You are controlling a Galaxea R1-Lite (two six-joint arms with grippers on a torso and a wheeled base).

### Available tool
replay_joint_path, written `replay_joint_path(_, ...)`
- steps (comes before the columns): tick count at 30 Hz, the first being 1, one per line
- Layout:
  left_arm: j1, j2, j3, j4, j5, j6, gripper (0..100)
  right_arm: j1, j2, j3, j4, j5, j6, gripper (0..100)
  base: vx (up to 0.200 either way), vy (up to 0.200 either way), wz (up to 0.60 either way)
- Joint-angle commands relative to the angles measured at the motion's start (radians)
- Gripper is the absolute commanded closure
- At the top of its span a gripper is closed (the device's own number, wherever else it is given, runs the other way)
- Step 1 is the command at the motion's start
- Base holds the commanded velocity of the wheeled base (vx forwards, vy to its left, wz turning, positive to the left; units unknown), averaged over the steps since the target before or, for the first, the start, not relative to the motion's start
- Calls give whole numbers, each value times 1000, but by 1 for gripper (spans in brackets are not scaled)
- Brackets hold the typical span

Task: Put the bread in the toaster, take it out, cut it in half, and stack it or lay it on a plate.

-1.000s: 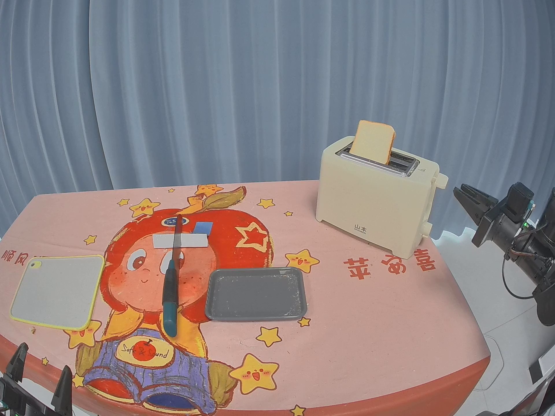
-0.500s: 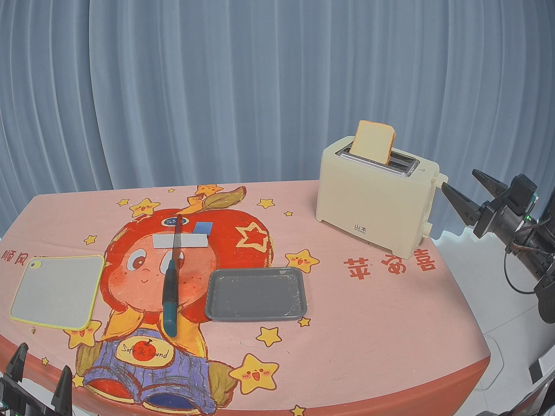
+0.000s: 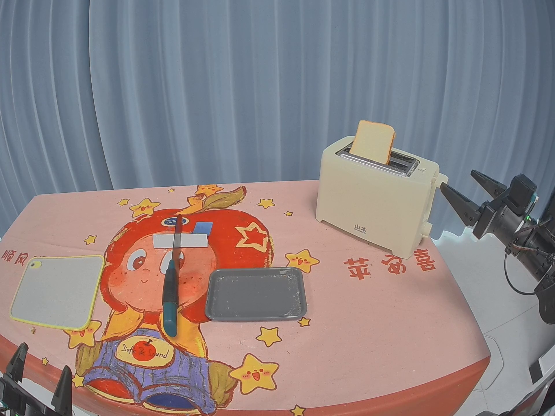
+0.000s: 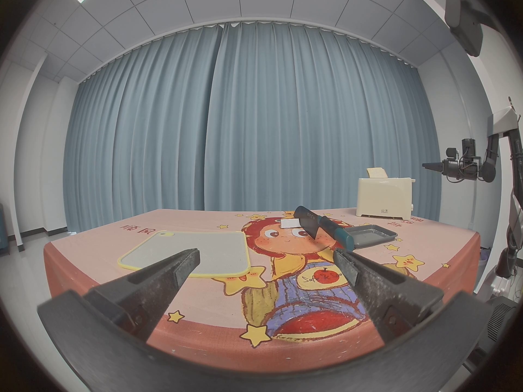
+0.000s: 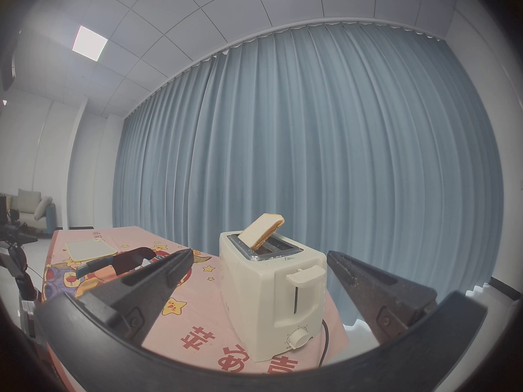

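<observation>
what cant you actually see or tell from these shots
Bread: lower part hidden inside the toaster slot, every view.
Left end effector: body cut off by the head view's bottom edge.
Toaster dial markings: too small in the right wrist view.

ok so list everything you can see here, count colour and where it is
toaster: one, cream, far right of the table
bread: one slice, tan, sticking up tilted from a toaster slot
knife: one, dark blade and teal handle, blade on edge, between cutting board and tray
tray: one, grey, mid table, nothing on it
cutting board: one, pale grey with yellow rim, near left
white strip: one, under the knife blade
blue square: one, just behind the strip
table: one, pink cartoon cloth
curtain: one, blue-grey, behind
left gripper: one, black, open, near left corner
right gripper: one, black, open, by the toaster's lever end
</observation>
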Motion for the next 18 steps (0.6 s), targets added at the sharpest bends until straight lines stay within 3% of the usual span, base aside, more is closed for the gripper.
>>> replay_joint_path(1, -1, -2, 18, 0, 0, 0, 0, 17, -17, 3, 4, -7, 2, 0, 0, 0, 0)
replay_joint_path(3, -1, -2, 18, 0, 0, 0, 0, 17, -17, 3, 4, -7, 2, 0, 0, 0, 0)
replay_joint_path(4, -1, -2, 18, 0, 0, 0, 0, 20, -22, -27, 55, -42, 8, 0, 0, 0, 0)
replay_joint_path(5, 1, -2, 18, 0, 0, 0, 0, 20, -25, -50, 78, -45, 11, 0, 0, 0, 0)
replay_joint_path(14, -1, -2, 18, 0, 0, 0, 0, 5, -40, -187, 310, -32, 42, 0, 0, 0, 0)
replay_joint_path(18, -1, -2, 18, 0, 0, 0, 0, -2, -43, -188, 322, -32, 115, 0, 0, 0, 0)
